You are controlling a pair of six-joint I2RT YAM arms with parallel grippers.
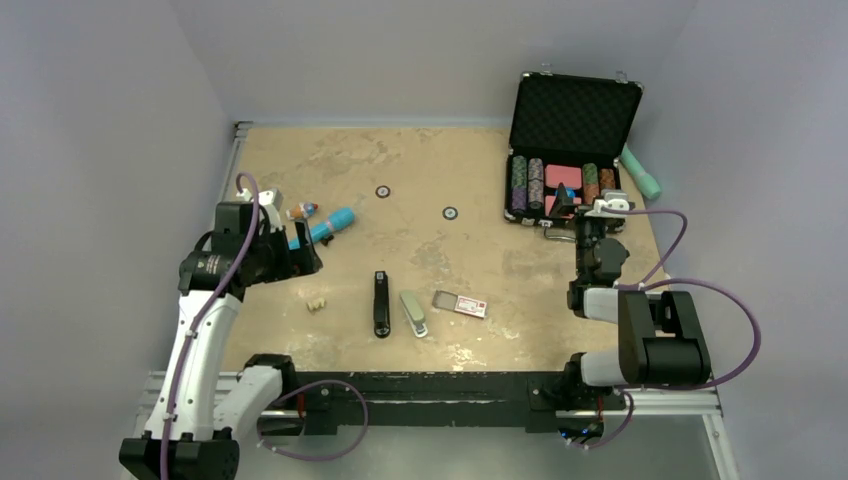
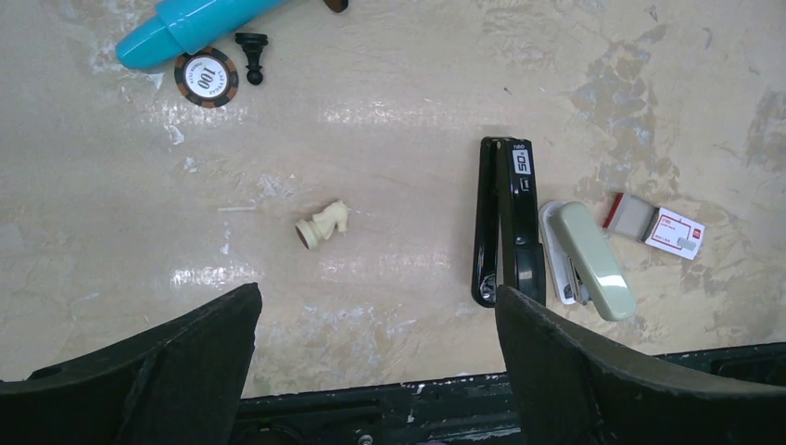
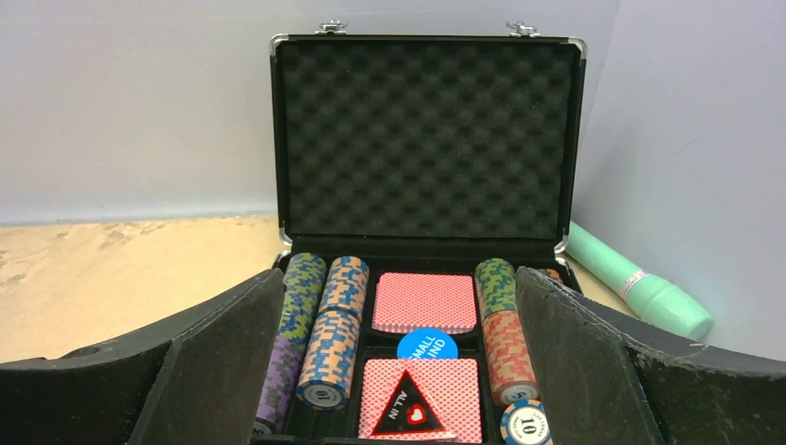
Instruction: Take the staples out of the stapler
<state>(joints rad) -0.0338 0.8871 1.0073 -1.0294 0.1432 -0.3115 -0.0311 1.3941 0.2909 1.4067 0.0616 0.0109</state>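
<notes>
**Worktop** (image 1: 430,170): tan, mottled, stone-look surface, glossy in patches.

**Item 1.** Long, slim, glossy black plastic-and-metal stapler (image 1: 381,302) (image 2: 505,222), lying near the front edge at centre. The left wrist view shows 2 narrow bars meeting at the far end. A white "50" label sits near that end.

**Item 2.** Shorter sage-green stapler with a rounded plastic top (image 1: 414,313) (image 2: 589,260), just beside item 1 on its right, tilted slightly.

**Item 3.** Small red-and-white cardboard staple box (image 1: 470,306) (image 2: 675,232), right of item 2, with a grey block at its left end.

**Item 4.** Cream chess knight (image 1: 317,303) (image 2: 323,225), on its side, left of item 1 and apart from it.

**Item 5.** Turquoise smooth cylinder (image 1: 332,224) (image 2: 195,23). Close by are a brown-rimmed poker chip marked "100" (image 2: 206,78) and a black chess pawn (image 2: 251,54).

**Item 6.** Black hard case with metal trim (image 1: 575,110) (image 3: 426,139) at the far right. Its lid stands upright, lined with egg-crate foam. The tray holds ridged chip stacks, 2 red-backed card decks and 1 blue disc.

**Item 7.** Mint-green cylinder (image 1: 641,172) (image 3: 640,287), right of the case by the wall.

**Left gripper** (image 1: 303,260) (image 2: 375,306): fingers spread wide, grasping nothing, above the worktop left of item 1.

**Right gripper** (image 1: 563,208) (image 3: 399,287): fingers spread wide, grasping nothing, facing the case.
</notes>
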